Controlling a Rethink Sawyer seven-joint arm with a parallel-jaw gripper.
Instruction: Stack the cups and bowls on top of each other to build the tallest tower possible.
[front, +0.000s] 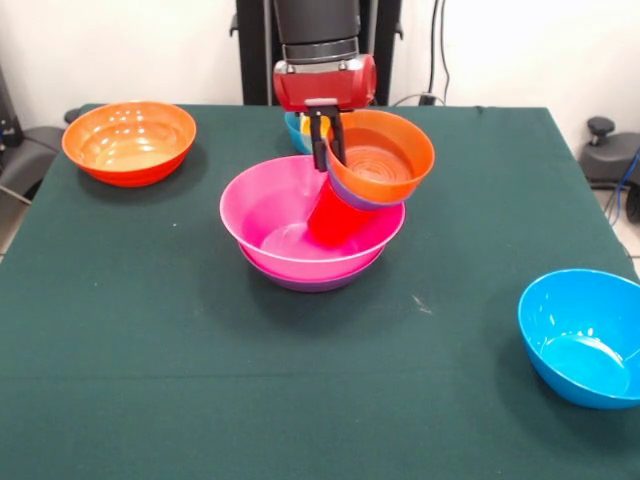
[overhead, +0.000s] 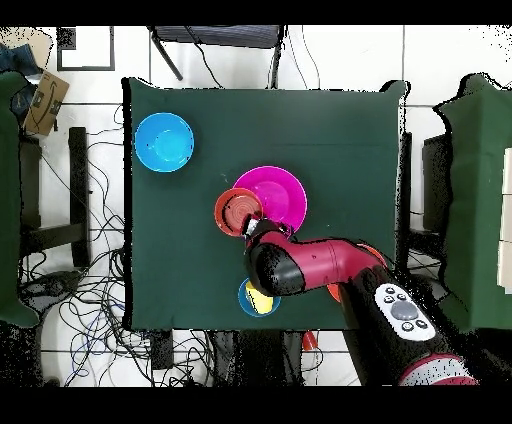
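A large pink bowl (front: 275, 205) (overhead: 283, 195) sits nested in a purple bowl (front: 315, 284) at mid-table. Inside it a red cup (front: 333, 217) leans, carrying a small blue-purple bowl (front: 352, 195) with a small orange bowl (front: 388, 152) (overhead: 236, 210) nested on top. This tilted pile overhangs the pink bowl's far-right rim in the front view. My gripper (front: 328, 143) (overhead: 255, 228) is shut on the small orange bowl's far-left rim, one finger inside and one outside. Behind the gripper, a small blue bowl (front: 293, 128) (overhead: 246, 299) holds a yellow cup (overhead: 260, 298).
A large orange bowl (front: 128, 141) stands at the far left corner in the front view. A bright blue bowl (front: 583, 336) (overhead: 164, 142) sits near the front right edge. The table (front: 150, 320) is covered in dark green cloth.
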